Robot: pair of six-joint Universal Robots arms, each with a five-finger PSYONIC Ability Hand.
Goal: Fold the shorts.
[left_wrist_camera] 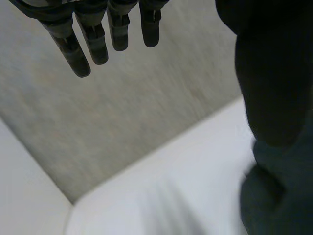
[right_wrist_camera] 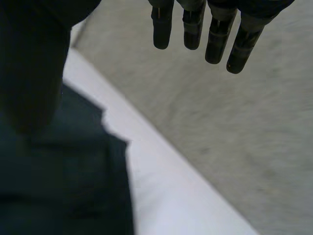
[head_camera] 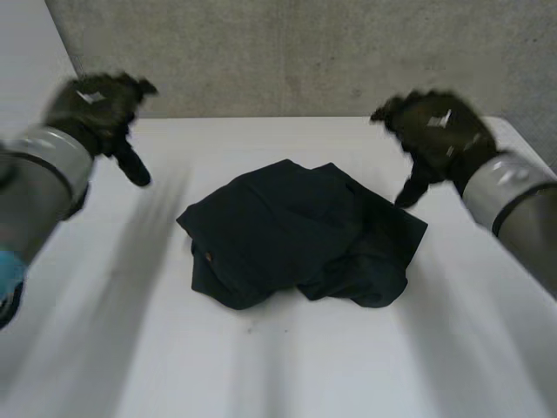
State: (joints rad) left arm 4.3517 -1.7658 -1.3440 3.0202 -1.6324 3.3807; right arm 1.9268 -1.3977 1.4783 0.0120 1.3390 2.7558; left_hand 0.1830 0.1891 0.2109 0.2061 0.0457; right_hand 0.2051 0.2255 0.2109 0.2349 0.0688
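L hand (head_camera: 96, 104): up off the bench (head_camera: 348, 374), fingers (left_wrist_camera: 93, 41) straight and spread, thumb apart from them, nothing held. So it's open and empty. It hovers over the far L part of the bench, close to the wall (head_camera: 305, 52).

R hand (head_camera: 435, 131): same story. Fingers (right_wrist_camera: 215, 34) straight, thumb off to the side, no cloth in it, also raised, over the far R part of the bench.

Shorts (head_camera: 300, 235): dark, bunched in a loose heap at mid-bench, between the two hands and a bit nearer the robot than either one. No neat fold that we can see. Waistband and legs can't be told apart in the lump. Neither hand touches them.

Key relation: from the L hand the shorts lie to its R and toward the robot, w/ bare bench between, well apart. From the R hand they lie to its L and toward the robot, and its thumb hangs near the heap's R edge, so we judge the R hand the nearer. The heap's long axis runs approx. across the bench, hand to hand, dipping slightly toward the robot on the R side.

Our read: folding not yet begun. Next move prob. needs both hands down and inward to the heap's opposite ends, to spread it flat first.
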